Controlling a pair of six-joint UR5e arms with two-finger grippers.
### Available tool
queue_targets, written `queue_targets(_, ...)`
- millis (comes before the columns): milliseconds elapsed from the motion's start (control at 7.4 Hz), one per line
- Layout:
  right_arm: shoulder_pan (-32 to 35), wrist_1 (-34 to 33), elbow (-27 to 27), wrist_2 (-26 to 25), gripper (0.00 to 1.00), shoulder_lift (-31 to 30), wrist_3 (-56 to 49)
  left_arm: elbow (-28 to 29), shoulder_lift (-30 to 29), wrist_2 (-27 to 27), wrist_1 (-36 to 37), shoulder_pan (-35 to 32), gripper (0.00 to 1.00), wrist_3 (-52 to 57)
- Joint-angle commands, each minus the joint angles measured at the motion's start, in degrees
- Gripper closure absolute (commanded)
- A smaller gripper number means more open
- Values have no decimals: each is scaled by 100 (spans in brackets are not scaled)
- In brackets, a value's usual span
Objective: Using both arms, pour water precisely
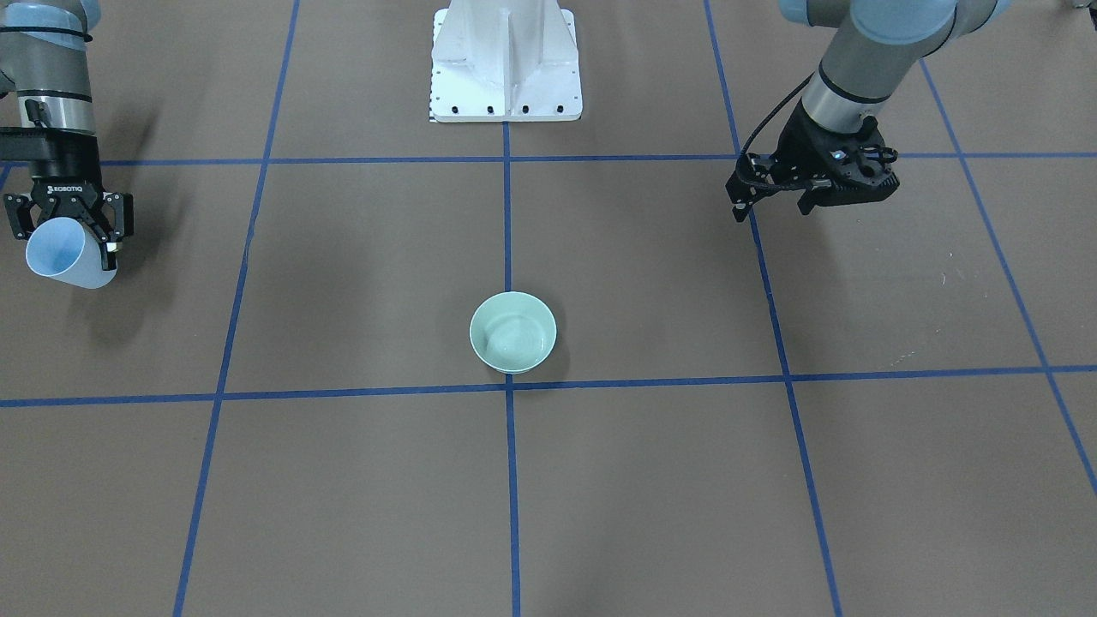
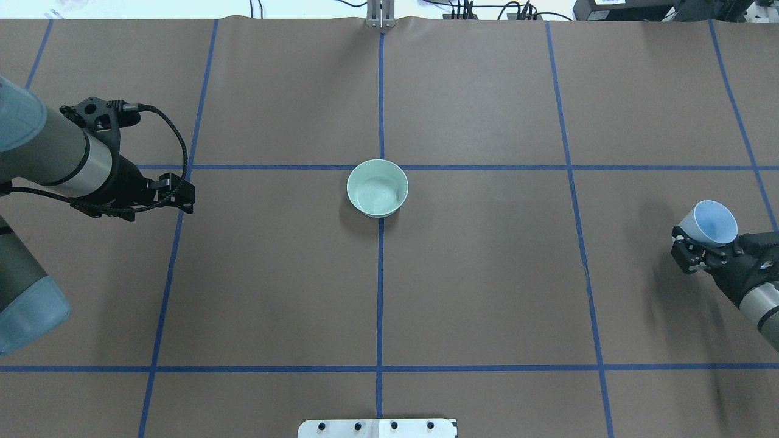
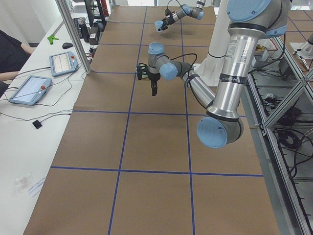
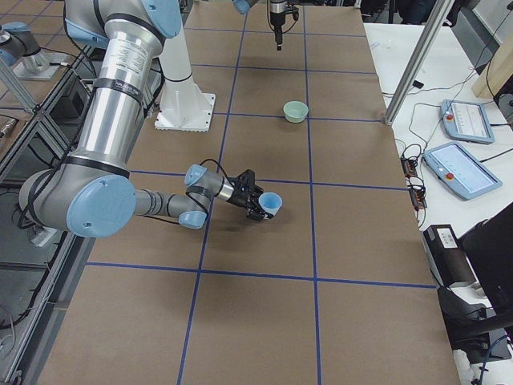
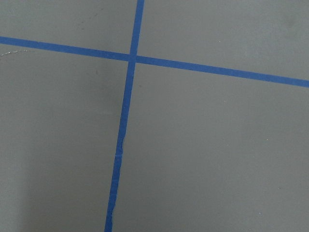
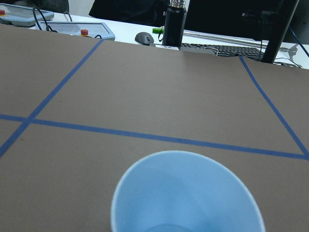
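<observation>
Right pincer (image 1: 73, 244) gripping tilted blue cup (image 1: 60, 254) at far left of frame, well apart from centre green bowl (image 1: 512, 332). Left pincer (image 2: 182, 196) open, empty. Not poured yet: no water seen in bowl, cup still to be carried there and poured.

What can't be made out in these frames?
Whether any water is in the green bowl: no ripples show, overhead and front views.
Whether the blue cup holds any: right wrist view's bottom edge cuts off its base; elsewhere too small.
</observation>
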Motion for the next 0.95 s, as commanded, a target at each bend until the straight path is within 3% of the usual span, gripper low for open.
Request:
queue_targets(0,822,44,396,1193,100,644,-1650,-129,-7,-10,-10,-28,0,49)
queue_targets(135,1018,44,405,1721,100,1067,-2192,-147,-16,-10,-10,-37,0,58)
queue_targets(405,1090,-43,405,2077,100,2225,-2408,-138,19,-19,25,-264,0,667)
queue_targets(675,1055,-647,466,2716,100,2694,-2408,-156,501,-10,17,-650,0,2048)
queue_targets(810,1055,-1215,493,2710,100,3062,-2408,-138,711,-10,-1,-878,0,2549)
